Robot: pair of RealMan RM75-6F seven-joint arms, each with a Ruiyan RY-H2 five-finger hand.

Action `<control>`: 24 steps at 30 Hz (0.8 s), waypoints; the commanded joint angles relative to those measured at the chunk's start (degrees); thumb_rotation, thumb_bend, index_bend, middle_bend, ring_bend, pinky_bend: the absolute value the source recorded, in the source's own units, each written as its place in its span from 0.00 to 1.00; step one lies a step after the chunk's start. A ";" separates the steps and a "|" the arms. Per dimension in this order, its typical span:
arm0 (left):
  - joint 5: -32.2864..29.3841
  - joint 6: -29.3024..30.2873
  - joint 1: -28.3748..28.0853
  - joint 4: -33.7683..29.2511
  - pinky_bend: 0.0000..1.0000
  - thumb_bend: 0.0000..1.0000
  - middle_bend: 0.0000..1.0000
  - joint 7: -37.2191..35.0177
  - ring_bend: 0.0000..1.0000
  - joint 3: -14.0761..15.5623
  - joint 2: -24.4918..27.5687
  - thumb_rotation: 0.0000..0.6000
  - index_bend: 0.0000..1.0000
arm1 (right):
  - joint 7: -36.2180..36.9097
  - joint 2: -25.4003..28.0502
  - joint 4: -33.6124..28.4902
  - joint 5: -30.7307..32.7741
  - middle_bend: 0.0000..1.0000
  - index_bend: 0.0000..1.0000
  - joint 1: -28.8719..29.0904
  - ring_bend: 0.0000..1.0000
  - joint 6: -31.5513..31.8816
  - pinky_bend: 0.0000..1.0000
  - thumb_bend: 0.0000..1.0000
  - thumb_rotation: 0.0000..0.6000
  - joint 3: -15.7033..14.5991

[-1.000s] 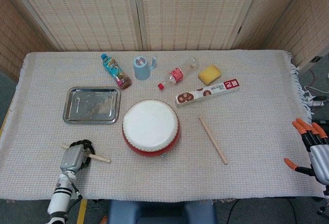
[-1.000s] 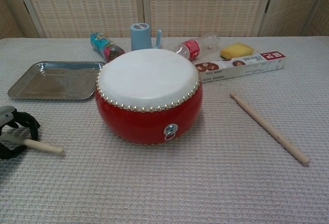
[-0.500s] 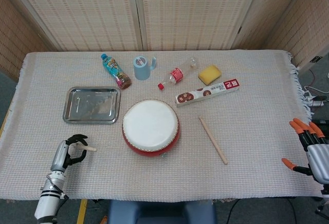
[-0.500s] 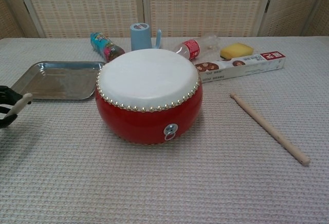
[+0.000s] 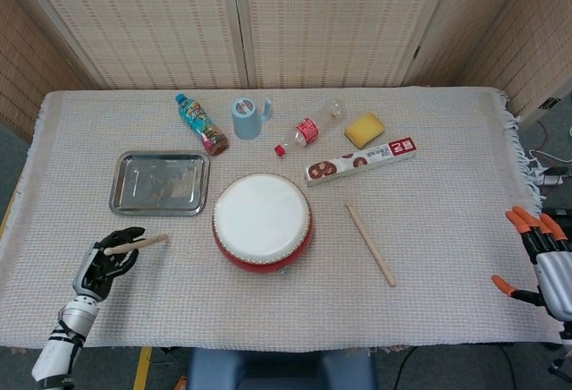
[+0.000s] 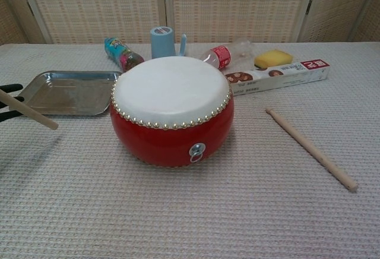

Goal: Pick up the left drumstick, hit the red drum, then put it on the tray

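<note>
We hold the left drumstick in our left hand near the tabletop's front-left corner, its long axis pointing rightward at the nearby red drum.

Left robot hand sits at the near left, fingers curled around a drumstick, forearm running down out of the head view. In the chest view only its dark fingertips show at the left edge. Right robot hand rests at far right, orange-tipped fingers spread, holding nothing.
</note>
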 commanded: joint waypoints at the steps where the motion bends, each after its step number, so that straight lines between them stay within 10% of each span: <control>1: 5.62 -3.94 -1.18 2.93 0.23 0.40 0.33 -11.86 0.22 0.95 3.25 1.00 0.57 | -0.02 0.00 -0.01 0.04 0.01 0.00 -0.01 0.00 -0.01 0.00 0.16 1.00 0.02; 12: 15.26 -4.96 -5.74 10.26 0.23 0.39 0.33 -30.74 0.22 7.28 6.87 1.00 0.56 | 0.12 -0.24 0.18 0.11 0.01 0.00 0.04 0.00 -0.24 0.00 0.16 1.00 0.01; 24: 10.12 -7.09 -9.32 13.04 0.23 0.39 0.33 -26.72 0.22 8.87 3.99 1.00 0.51 | 0.33 -0.18 0.31 0.15 0.01 0.00 -0.53 0.00 0.47 0.00 0.16 1.00 -0.09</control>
